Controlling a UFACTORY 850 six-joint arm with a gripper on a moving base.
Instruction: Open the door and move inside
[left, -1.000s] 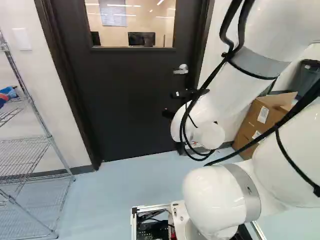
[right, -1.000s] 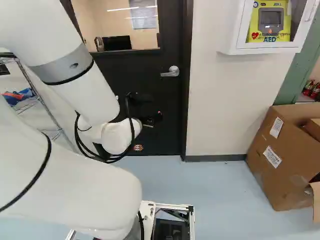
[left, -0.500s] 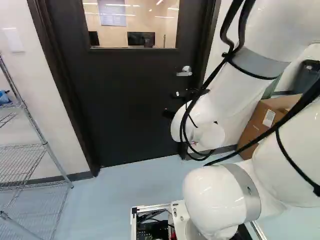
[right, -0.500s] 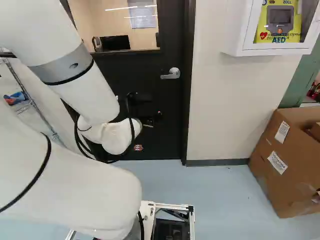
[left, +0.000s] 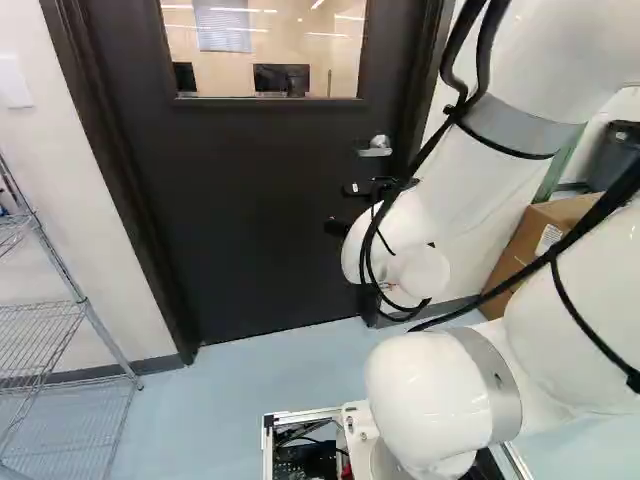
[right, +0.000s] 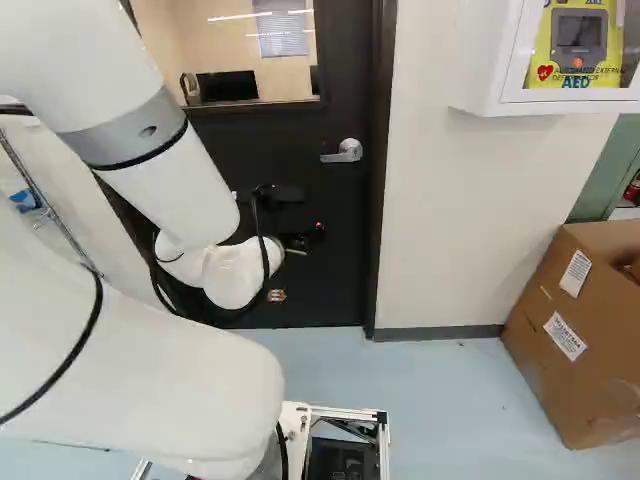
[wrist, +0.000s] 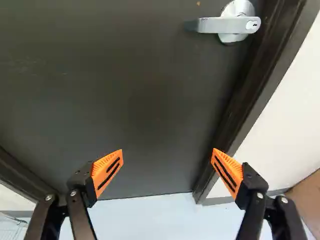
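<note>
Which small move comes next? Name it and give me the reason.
Probably raise the open pincer toward the door handle. The wrist view shows nothing between its fingers and the handle farther ahead, while both base views show the handle higher up than the pincer. The door looks closed, so reaching the handle seems the sensible start.

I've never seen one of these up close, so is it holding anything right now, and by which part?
No, nothing is held: the gripper is open, and the door handle lies beyond its fingers.
</note>
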